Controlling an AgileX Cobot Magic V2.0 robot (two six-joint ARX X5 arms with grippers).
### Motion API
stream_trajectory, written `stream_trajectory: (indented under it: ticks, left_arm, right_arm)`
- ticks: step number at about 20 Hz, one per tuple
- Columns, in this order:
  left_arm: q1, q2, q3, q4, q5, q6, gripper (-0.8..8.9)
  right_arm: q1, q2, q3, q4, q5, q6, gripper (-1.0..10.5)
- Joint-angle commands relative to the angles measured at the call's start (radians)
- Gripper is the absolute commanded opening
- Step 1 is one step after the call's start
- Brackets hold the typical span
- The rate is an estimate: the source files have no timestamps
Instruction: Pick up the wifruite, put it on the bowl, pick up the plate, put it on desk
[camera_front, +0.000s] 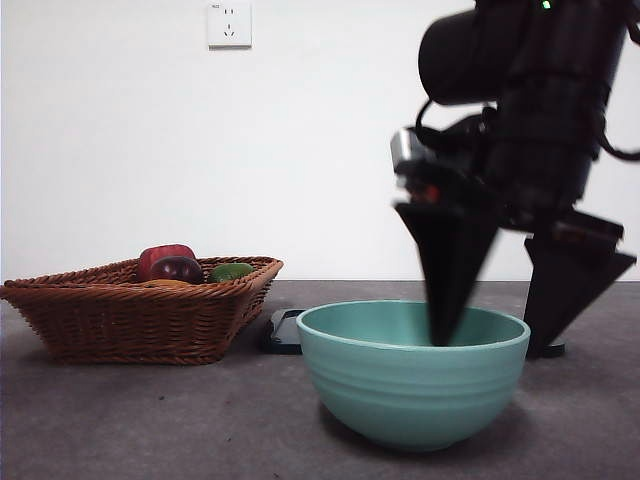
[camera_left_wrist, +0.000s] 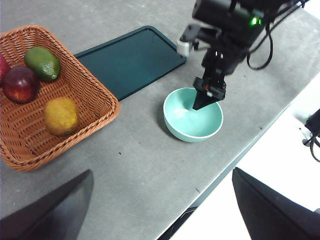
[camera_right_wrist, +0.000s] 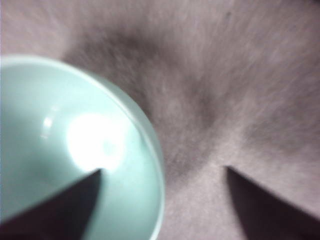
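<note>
The orange wifruite lies in the brown wicker basket; in the front view only a sliver of it shows over the basket rim. The teal bowl stands on the grey desk and is empty in the left wrist view. My right gripper is open and empty, straddling the bowl's rim with one jaw inside and one outside; it also shows in the left wrist view. My left gripper is open, empty, high above the desk.
The basket also holds a dark red fruit and a green fruit. A glossy dark tray lies flat behind the bowl, next to the basket. The desk's edge runs close beside the bowl.
</note>
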Motion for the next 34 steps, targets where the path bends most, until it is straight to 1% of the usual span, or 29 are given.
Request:
stream_trajectory:
  ticks: [1,3,5,9,13,17,23,27,30,33,34]
  left_arm:
    - [-0.006,0.003,0.013,0.011,0.006,0.013,4.38]
    - [-0.006,0.003,0.013,0.011,0.006,0.013,4.38]
    - [-0.006,0.003,0.013,0.011,0.006,0.013,4.38]
    - [-0.006,0.003,0.013,0.011,0.006,0.013,4.38]
    - [-0.006,0.003,0.013,0.011,0.006,0.014,4.38]
    - [-0.006,0.003,0.013,0.011,0.006,0.017,4.38]
    - [-0.006,0.003,0.013,0.012,0.006,0.016,4.38]
    - [-0.006,0.003,0.013,0.011,0.006,0.017,4.38]
    - [-0.006,0.003,0.013,0.012,0.006,0.017,4.38]
    - [-0.006,0.003,0.013,0.012,0.006,0.017,4.36]
    - [-0.006,0.003,0.013,0.012,0.006,0.017,4.3]
  right_arm:
    - [0.008,0.0,0.074,-0.056,0.014,-0.037,5.3]
    - [0.008,-0.04,0.12,-0.116,0.015,-0.068,5.5]
    - [0.008,-0.103,0.148,-0.152,0.021,-0.078,5.6]
    - [0.009,-0.306,0.159,-0.213,0.021,-0.087,5.6]
    - [0.009,-0.539,0.159,-0.252,0.021,-0.133,5.6]
    - [0.009,-0.756,0.159,-0.275,0.017,-0.128,5.6]
    - [0.009,-0.988,0.159,-0.319,0.017,-0.122,5.6]
    - [0.009,-1.062,0.159,-0.339,0.017,-0.111,5.6]
    - [0.009,-1.07,0.158,-0.38,0.016,-0.111,5.6]
    - [0.009,-1.07,0.158,-0.386,0.017,-0.108,5.6]
    - [0.009,-1.07,0.158,-0.386,0.016,-0.107,5.0]
